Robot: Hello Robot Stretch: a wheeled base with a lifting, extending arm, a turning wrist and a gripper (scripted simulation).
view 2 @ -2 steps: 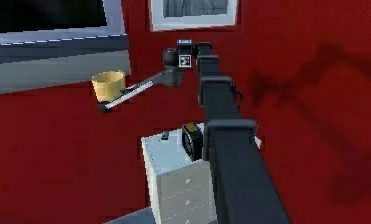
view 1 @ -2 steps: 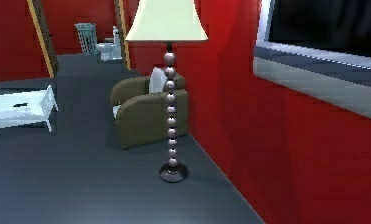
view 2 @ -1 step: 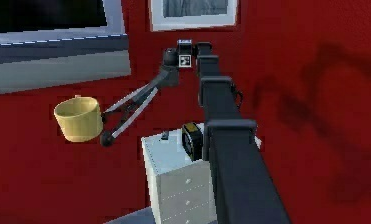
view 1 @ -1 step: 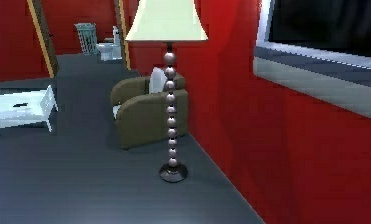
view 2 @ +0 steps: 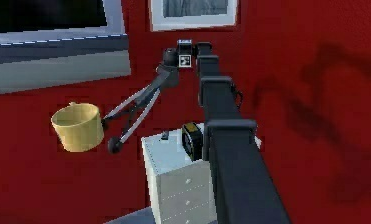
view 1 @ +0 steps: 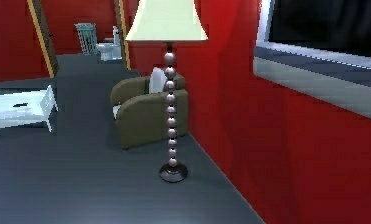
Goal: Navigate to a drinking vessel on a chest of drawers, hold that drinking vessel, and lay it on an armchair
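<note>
Your claw holds the yellow cup — it hangs against the red wall, clear of the white chest of drawers and out past its left edge. Ahead of you, the olive armchair sits just behind a floor lamp.

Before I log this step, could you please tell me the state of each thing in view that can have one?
yellow cup: upright, hanging at the tool's far end, clear of every surface.
chest of drawers: drawers pushed in, small dark thing on top.
floor lamp: standing upright.
armchair: upright, white cushion on the seat, cup not yet laid on it.
</note>
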